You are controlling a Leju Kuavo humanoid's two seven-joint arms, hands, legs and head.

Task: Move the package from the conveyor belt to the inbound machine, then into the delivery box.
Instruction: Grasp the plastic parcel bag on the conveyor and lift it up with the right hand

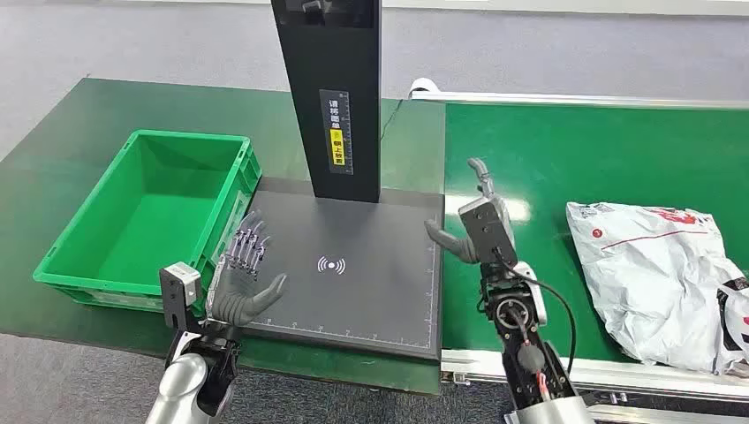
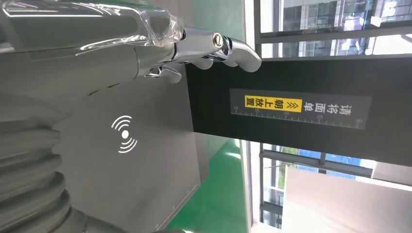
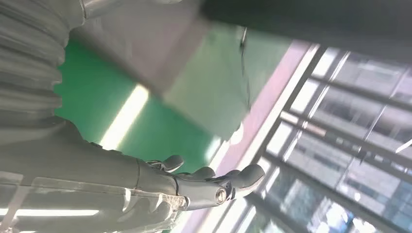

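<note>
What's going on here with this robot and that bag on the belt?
Nothing is held yet. The package, a crumpled white bag, lies on the green conveyor belt to the robot's right. The right hand hangs open over the belt's near end, beside the scanner pad. The left hand is open over the pad's other edge, next to the empty green box.

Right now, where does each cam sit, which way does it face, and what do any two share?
Head: high on the body, looking down at the green plastic crate, the dark grey scan platform and the white plastic package on the green conveyor belt; left hand and right hand show.
Left wrist: behind the left hand, facing platform and black post.
Right wrist: behind the right hand, facing belt and windows; blurred.
Shared: head and left wrist both show the post's yellow label.
</note>
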